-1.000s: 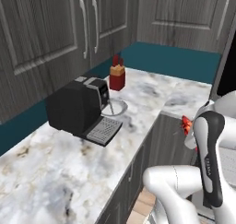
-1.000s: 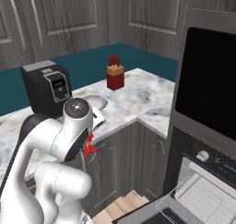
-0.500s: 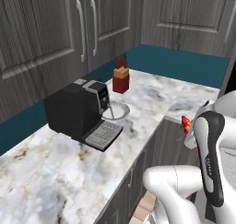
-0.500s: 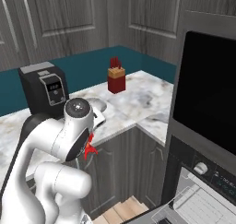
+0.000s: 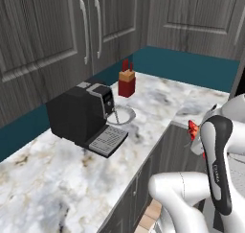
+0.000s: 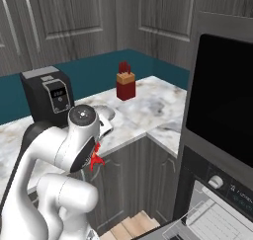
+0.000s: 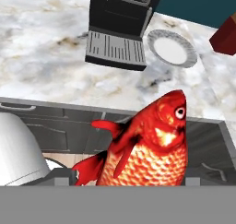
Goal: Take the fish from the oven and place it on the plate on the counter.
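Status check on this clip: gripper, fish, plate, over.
Gripper closed on the fish, carried short of the counter. Plate bare, right beside the coffee machine. That machine crowds the drop, over.

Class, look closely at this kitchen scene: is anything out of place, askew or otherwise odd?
Yes. A red-orange fish is up in the air in the robot's tool, in front of the lower cabinets instead of on a dish. The plate on the marble counter, beside the black coffee machine, lies bare. Nothing looks spilled or damaged.
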{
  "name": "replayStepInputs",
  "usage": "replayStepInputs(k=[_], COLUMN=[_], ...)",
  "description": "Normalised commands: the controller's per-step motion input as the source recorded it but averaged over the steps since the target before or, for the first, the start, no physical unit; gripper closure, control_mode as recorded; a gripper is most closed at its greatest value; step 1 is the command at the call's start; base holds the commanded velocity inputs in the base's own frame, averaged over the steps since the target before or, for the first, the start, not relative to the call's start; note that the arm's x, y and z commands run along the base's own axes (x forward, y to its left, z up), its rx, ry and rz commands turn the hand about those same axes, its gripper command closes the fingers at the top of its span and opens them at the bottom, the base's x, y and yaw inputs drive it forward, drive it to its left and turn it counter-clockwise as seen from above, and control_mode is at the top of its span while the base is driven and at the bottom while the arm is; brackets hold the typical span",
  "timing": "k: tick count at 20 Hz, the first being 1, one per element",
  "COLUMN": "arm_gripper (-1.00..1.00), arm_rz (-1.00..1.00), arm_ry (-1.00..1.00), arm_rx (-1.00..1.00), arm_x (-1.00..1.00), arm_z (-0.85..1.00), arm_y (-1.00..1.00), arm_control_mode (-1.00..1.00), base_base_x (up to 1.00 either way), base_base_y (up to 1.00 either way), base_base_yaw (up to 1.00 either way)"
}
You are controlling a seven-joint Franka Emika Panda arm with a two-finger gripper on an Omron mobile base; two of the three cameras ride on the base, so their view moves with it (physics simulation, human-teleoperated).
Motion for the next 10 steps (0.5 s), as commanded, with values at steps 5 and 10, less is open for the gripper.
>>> replayStepInputs(k=[5,10], arm_gripper=[1.0,1.0], arm_rz=[0.0,0.04], arm_ry=[0.0,0.0], arm_rx=[0.0,0.0], arm_x=[0.0,0.22], arm_z=[0.0,0.0], arm_y=[0.0,-0.17], arm_control_mode=[1.0,-1.0], base_base_x=[0.22,0.15], base_base_y=[-0.01,-0.03], base_base_yaw=[0.01,0.0])
